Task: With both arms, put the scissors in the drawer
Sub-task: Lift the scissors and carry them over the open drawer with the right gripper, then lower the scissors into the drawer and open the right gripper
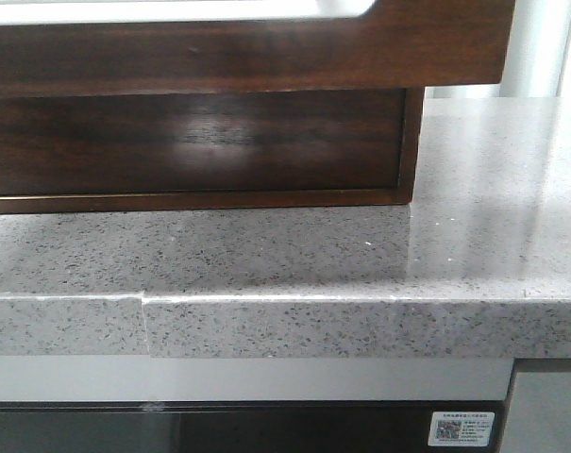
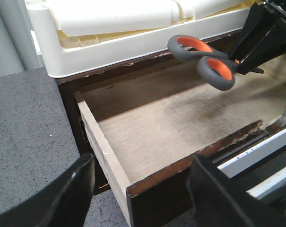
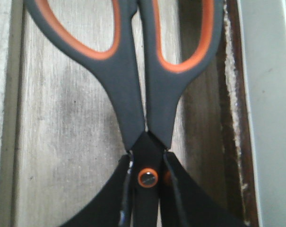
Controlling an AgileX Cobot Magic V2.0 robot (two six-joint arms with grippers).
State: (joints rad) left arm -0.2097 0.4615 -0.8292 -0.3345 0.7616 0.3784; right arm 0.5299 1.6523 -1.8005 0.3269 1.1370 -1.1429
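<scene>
Scissors [image 2: 206, 59] hang in the air over the open drawer [image 2: 180, 118], handles toward you in the left wrist view, at about 2 o'clock of the bare wooden floor. Your right pincer [image 3: 143, 189] is clamped on them at the pivot and blades, as the right wrist view shows close up. So you can count the pull-out as done, and the carry as nearly done; what is left, by my reading, is to lower, let go, and push the front home. Your right arm reaches in from the far side, tilted down toward the floor. Your left pincer [image 2: 140, 189] stands spread wide just off the drawer's near corner, holding nothing. A white tray [image 2: 133, 42] sits on the cabinet above. From the front view you see the speckled worktop [image 1: 361, 255] and the dark wooden cabinet on it.
</scene>
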